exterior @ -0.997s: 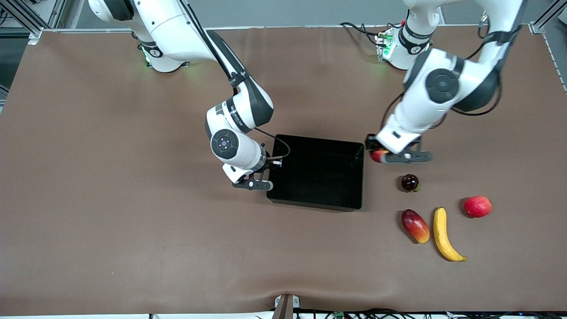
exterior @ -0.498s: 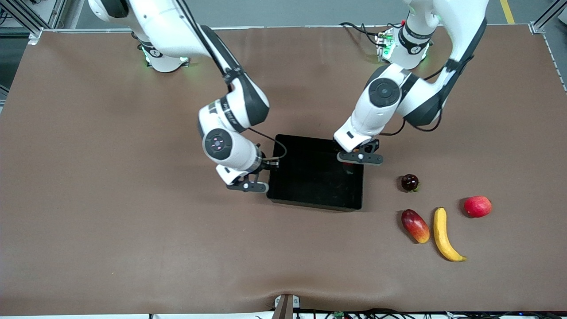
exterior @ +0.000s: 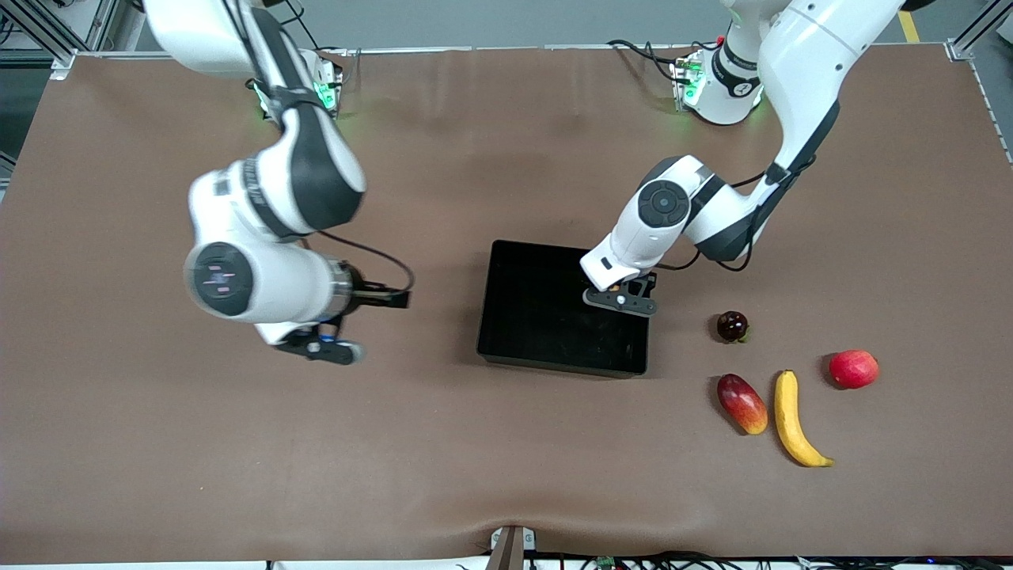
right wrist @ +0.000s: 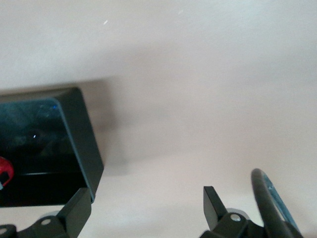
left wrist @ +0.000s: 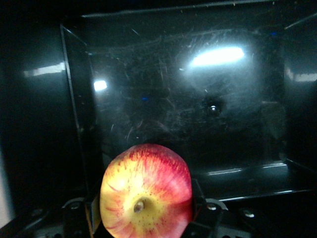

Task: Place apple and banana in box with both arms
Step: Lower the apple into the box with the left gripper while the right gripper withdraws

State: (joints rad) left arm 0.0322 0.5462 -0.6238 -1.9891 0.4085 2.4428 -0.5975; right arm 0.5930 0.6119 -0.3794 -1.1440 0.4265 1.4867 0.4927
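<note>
One box (exterior: 514, 317), the largest item, lies under the left gripper (exterior: 620, 299), whose jaws are clamped on the one apple (left wrist: 146, 191) just above the box floor; release has not occurred, so by this view the first placement is nearly done. The right gripper (exterior: 320, 348), jaws apart and empty, hangs over bare table toward the right arm's end, well clear of the box. The one banana (exterior: 794, 419) lies untouched on the table, well apart from both sets of jaws, between one mango (exterior: 741, 404) and one pink-red fruit (exterior: 853, 369); one dark fruit (exterior: 732, 325) lies nearest the left gripper.
</note>
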